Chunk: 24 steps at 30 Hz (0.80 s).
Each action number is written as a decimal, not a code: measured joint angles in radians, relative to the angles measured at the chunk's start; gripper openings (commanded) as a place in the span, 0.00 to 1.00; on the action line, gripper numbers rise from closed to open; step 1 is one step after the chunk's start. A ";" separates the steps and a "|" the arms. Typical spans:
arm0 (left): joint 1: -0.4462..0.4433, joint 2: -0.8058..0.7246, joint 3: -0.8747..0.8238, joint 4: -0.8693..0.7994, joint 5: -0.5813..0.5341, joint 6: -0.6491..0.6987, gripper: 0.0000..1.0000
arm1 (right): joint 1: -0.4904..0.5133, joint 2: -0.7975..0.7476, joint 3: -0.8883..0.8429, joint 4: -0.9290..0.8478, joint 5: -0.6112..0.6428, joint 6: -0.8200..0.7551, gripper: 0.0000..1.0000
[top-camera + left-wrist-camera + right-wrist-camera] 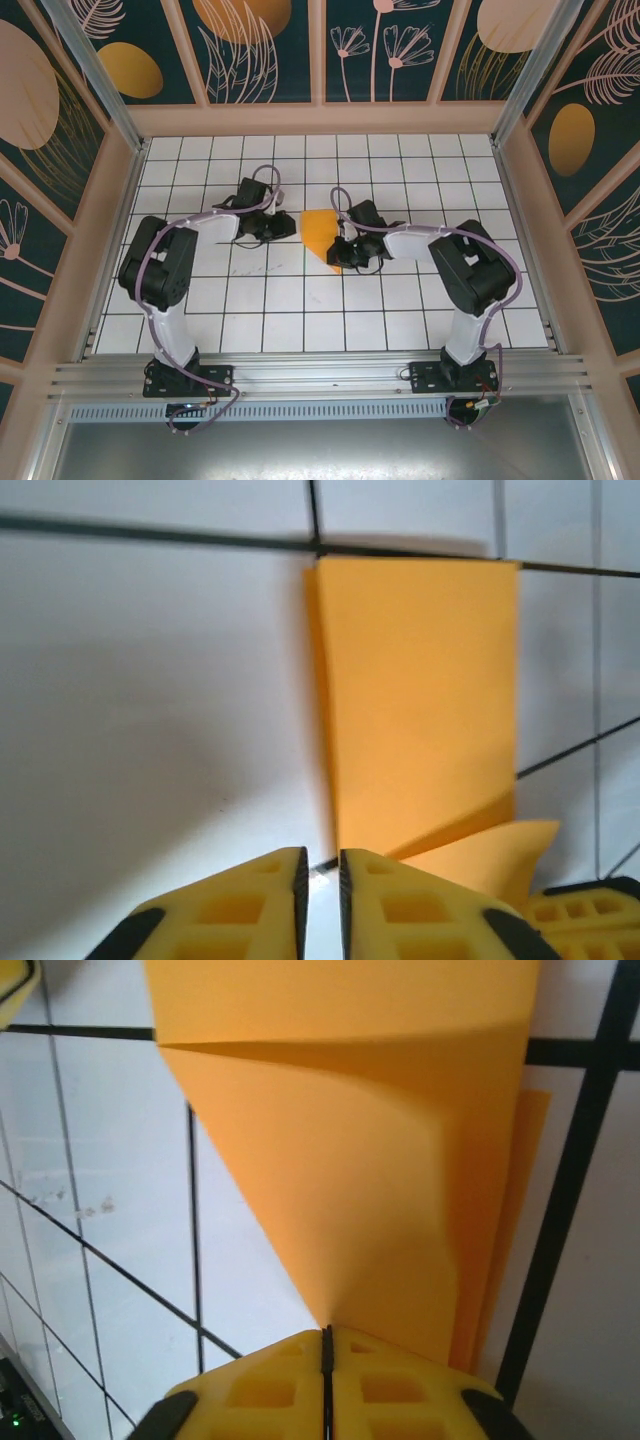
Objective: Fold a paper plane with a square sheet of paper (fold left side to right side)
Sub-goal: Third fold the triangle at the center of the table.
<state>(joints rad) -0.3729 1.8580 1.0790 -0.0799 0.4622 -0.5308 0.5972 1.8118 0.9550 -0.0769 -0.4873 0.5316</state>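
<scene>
The square sheet of paper (318, 234), orange-yellow and partly folded, lies mid-table between the two grippers. In the left wrist view it is a flat folded rectangle (420, 700) with a lifted flap curling up at its near right corner. My left gripper (322, 865) sits low at the paper's left edge (284, 226). Its jaws are open by a narrow gap with only bare table between them. My right gripper (326, 1338) is shut at the slanted edge of the raised flap (380, 1160), at the paper's right side (341, 251).
The floor is a white table (300, 330) with a black grid. Wooden-framed dark patterned walls (260, 50) close in the back and both sides. Both arms reach inward from the near rail (320, 375). Open tiles lie in front of and behind the paper.
</scene>
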 measured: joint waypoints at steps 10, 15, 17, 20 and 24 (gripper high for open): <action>0.000 -0.141 -0.185 0.147 0.053 -0.130 0.52 | -0.016 -0.185 0.000 0.043 0.156 -0.132 0.63; -0.001 -0.129 -0.231 0.194 0.087 -0.195 0.55 | -0.020 -0.134 0.009 0.037 0.188 -0.197 0.63; -0.006 -0.119 -0.231 0.229 0.104 -0.215 0.56 | -0.020 -0.105 0.018 0.036 0.190 -0.212 0.60; -0.016 -0.101 -0.231 0.269 0.120 -0.237 0.57 | -0.020 -0.062 0.038 0.035 0.200 -0.221 0.52; -0.029 -0.069 -0.231 0.286 0.136 -0.257 0.58 | -0.021 -0.028 0.052 0.032 0.226 -0.231 0.44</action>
<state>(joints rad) -0.4015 1.7893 0.8478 0.2066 0.5980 -0.7883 0.5758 1.7840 1.0073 -0.0448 -0.2611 0.3008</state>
